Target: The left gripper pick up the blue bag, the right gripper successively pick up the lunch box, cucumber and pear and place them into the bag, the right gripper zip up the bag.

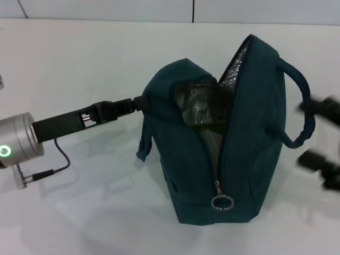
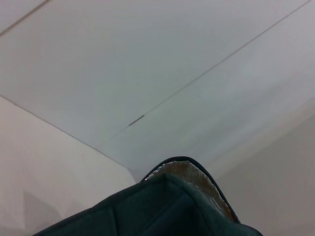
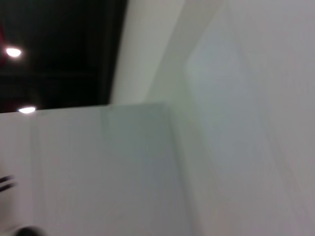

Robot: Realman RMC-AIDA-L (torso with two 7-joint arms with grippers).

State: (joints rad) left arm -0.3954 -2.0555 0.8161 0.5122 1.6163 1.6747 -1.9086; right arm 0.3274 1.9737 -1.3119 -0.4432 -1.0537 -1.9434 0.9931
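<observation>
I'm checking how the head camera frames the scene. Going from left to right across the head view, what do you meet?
Left arm's silver wrist → left gripper at the bag's left edge → blue bag, standing open with its zipper pull at the bottom front → bag handle → right gripper, blurred at the right edge.

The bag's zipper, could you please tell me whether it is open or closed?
Open: the blue bag gapes at the top, silver lining showing, zipper pull low.

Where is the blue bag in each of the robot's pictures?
Head view: the blue bag stands mid-table, held by the left gripper.
Left wrist view: its top edge fills the bottom.
Right wrist view: not in it.
Shared landmark: the silver lining, seen at the bag's open top.
</observation>
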